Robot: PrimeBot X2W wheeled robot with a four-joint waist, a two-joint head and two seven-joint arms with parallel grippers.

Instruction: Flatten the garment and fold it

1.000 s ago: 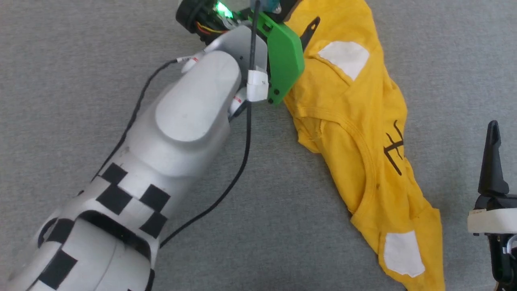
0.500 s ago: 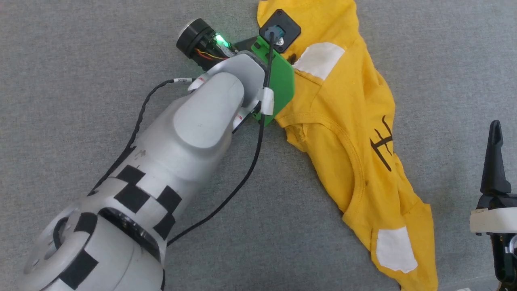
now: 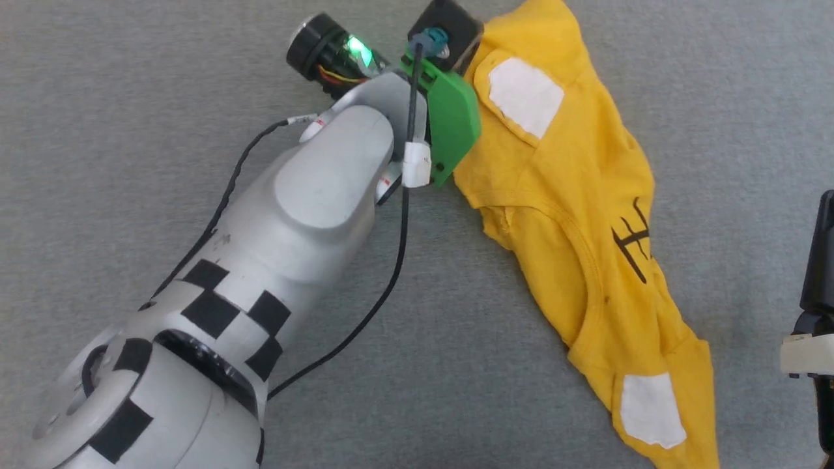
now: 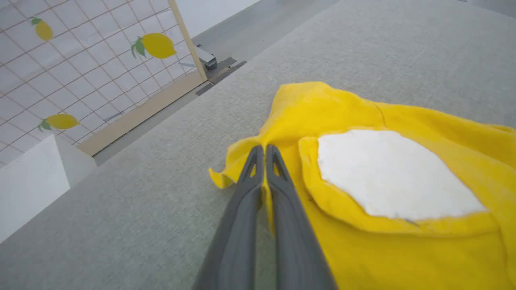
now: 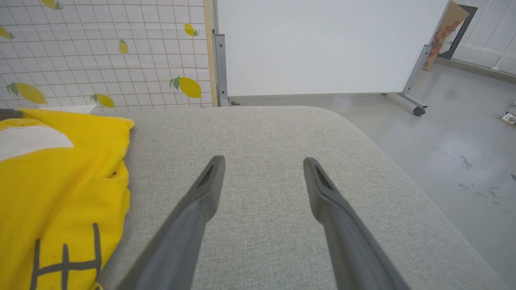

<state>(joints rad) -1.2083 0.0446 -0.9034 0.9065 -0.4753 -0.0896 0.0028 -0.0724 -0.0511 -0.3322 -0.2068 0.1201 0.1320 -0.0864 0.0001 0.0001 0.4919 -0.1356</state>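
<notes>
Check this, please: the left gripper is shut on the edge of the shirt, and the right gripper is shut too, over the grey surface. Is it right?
Not quite. The right gripper is open, not shut: the right wrist view shows its fingers wide apart over the grey surface. The left gripper is indeed shut on the edge of the shirt.

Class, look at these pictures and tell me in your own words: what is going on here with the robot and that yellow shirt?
The robot's left tool is shut on a fold at the edge of the yellow T-shirt, close to a white patch. The shirt lies bunched in a long strip on the grey padded surface, not yet flattened or folded. The right tool hangs open over bare surface beside the shirt, touching nothing.
</notes>
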